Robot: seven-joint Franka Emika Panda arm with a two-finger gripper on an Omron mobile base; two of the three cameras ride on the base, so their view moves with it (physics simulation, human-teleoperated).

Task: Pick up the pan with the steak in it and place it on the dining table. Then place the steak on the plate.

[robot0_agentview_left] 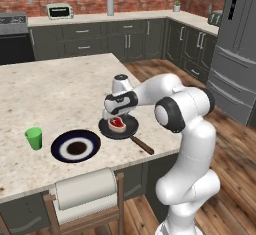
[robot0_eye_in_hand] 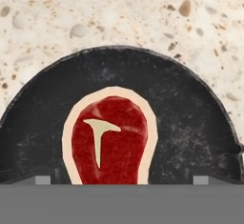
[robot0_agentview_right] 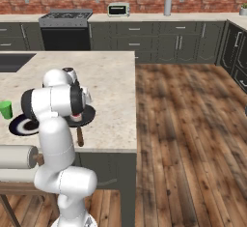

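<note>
Pan (robot0_agentview_left: 120,129) sitting on the surface (robot0_agentview_left: 60,89) beside plate (robot0_agentview_left: 76,147), steak (robot0_agentview_left: 117,124) inside, tool (robot0_agentview_left: 113,115) hovering right above. Right base: arm hiding most. Hand view: steak (robot0_eye_in_hand: 108,139) centered below, tool spread wide, gripping nothing.

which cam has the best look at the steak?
Hand view: the steak is close up in the pan, red top and cream rim clear. Left base view shows it small under the gripper; right base view hides most behind the arm.
</note>
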